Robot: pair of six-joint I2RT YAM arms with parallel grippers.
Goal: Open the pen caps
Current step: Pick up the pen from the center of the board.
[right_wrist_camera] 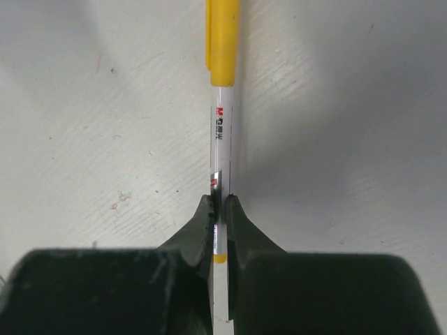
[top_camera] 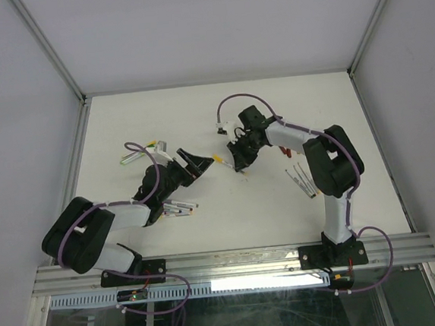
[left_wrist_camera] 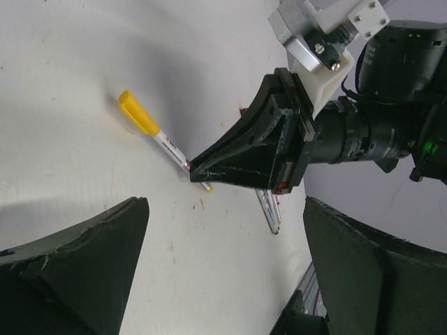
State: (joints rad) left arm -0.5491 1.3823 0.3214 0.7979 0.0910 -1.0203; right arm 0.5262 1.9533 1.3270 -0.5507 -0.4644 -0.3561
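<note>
A pen with a white-grey barrel and a yellow cap is pinched near its back end by my right gripper, which is shut on the barrel. The cap is on the pen and points away from the fingers. In the top view this right gripper holds the pen at mid-table, cap toward the left arm. My left gripper stands open just left of the cap, with nothing between its jaws. From the left wrist, the yellow cap lies ahead of the wide-apart fingers.
Several pens lie by the left arm, others at the back left, and a few right of centre. Small red pieces sit beside the right arm. A metal rail runs along the near edge.
</note>
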